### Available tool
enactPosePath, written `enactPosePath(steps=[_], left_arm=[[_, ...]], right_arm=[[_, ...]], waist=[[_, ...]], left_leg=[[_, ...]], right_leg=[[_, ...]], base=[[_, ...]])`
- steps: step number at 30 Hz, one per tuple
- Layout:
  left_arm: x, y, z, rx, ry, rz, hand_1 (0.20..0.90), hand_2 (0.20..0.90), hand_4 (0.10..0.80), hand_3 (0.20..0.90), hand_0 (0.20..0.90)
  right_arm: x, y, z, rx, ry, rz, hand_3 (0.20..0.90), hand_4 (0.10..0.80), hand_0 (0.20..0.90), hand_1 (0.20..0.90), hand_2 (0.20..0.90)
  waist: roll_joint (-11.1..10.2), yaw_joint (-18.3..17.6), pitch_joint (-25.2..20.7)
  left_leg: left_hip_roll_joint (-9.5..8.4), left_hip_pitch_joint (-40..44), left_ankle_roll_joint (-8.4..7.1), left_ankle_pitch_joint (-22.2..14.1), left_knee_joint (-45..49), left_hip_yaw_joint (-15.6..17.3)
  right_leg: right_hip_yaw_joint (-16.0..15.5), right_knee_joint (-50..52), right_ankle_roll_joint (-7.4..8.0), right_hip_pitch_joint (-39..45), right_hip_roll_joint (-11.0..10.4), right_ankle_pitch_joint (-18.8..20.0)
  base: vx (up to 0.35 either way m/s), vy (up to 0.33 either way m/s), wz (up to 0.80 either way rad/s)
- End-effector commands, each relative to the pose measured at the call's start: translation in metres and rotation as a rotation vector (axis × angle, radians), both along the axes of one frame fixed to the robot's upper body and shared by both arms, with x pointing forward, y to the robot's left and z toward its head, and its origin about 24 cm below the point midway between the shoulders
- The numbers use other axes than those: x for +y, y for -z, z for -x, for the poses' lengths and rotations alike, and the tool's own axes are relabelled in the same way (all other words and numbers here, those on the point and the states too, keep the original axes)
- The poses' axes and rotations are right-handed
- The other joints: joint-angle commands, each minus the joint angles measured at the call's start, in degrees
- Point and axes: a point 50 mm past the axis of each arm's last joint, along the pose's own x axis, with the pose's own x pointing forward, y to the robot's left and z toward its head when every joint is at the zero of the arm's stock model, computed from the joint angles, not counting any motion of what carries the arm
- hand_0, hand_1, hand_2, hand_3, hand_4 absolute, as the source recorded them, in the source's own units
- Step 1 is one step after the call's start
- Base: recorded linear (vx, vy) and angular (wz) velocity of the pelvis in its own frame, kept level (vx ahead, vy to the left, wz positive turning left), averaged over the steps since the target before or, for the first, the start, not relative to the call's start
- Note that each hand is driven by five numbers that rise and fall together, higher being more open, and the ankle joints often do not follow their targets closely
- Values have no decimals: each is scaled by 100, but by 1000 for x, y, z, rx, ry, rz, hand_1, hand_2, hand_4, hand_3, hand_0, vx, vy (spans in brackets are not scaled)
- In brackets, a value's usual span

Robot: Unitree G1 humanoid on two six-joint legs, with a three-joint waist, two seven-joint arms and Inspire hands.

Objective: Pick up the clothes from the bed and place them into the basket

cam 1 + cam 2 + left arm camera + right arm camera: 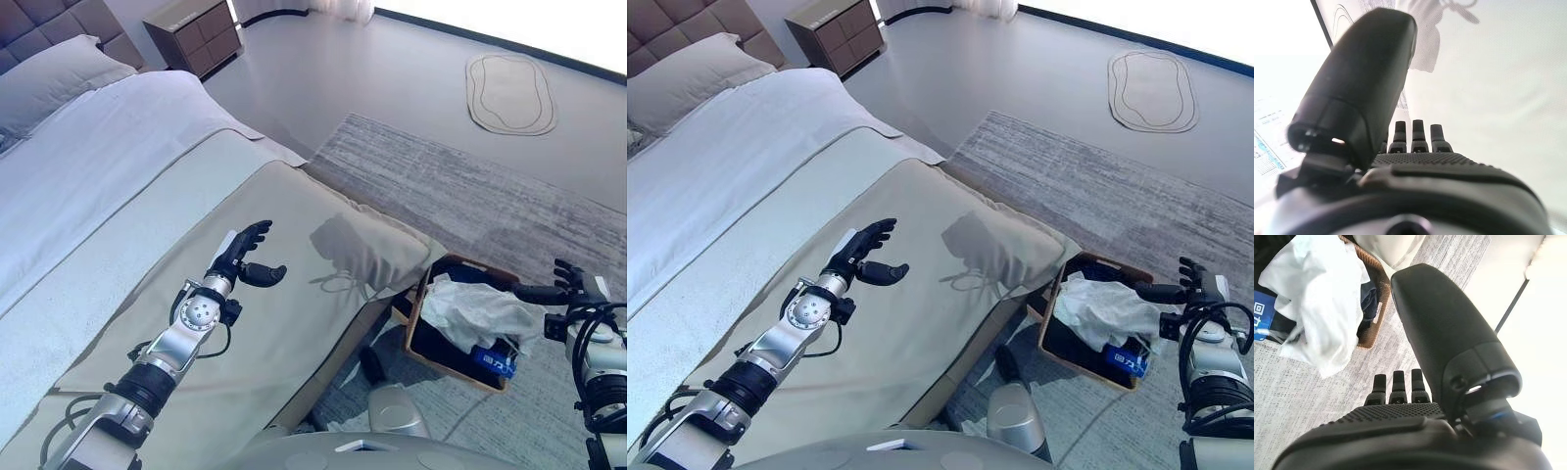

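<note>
Clothes (480,308) lie in the basket (415,318) on the floor; the bed (294,245) shows none left — task looks done. My left hand (245,257) and right hand (566,291): fingers released, empty.

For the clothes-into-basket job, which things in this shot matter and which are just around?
Part of the job:
- bed
- basket on the floor beside it
- white garment and dark clothes in the basket
- left hand, open over the bed
- right hand, open by the basket

Just around:
- pillow
- nightstand
- grey rug
- small oval mat
</note>
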Motion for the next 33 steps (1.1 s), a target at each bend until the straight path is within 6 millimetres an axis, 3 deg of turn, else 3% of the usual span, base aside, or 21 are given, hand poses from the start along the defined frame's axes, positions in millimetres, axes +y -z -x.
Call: enactPosePath(steps=[1,6,11,17,24,33], left_arm=[[0,-21,-8,-138,-8,17,900,900,800,900,900],[0,-16,-5,-125,-15,27,900,900,800,900,900],[2,-10,-3,-109,-48,39,900,900,800,900,900],[4,8,6,-52,-97,48,900,900,800,900,900],[7,19,17,-37,-139,102,900,900,800,900,900],[17,21,41,-84,-168,180,900,900,800,900,900]], right_arm=[[-10,-39,-17,-145,-32,124,900,800,900,900,900],[-5,-40,-23,-151,-64,117,900,800,900,900,900],[14,-38,-35,-168,-159,110,900,800,900,900,900],[51,-14,-44,-178,-255,18,900,800,900,900,900],[103,2,-57,-241,-347,-43,900,800,900,900,900],[148,31,-37,-236,-385,-111,900,800,900,900,900]], waist=[[-31,144,-326],[-78,237,-433],[-167,308,-519],[-270,506,-621],[-322,938,-573],[-387,1247,-544]], left_leg=[[-82,231,353,-830,487,-604],[-24,289,315,-823,486,-599],[3,345,287,-804,479,-640],[-12,398,282,-717,404,-803],[-98,349,293,-551,163,-1302],[-67,264,285,-525,276,-1610]], right_leg=[[-371,107,-21,269,371,-270],[-512,89,-43,367,344,-297],[-632,104,-59,466,312,-328],[-833,116,-87,603,260,-367],[-1209,145,-117,713,151,-451],[-1607,309,-177,838,11,-667]], base=[[0,0,0],[24,14,0],[37,31,6],[43,28,15],[-13,25,28],[50,12,34]])
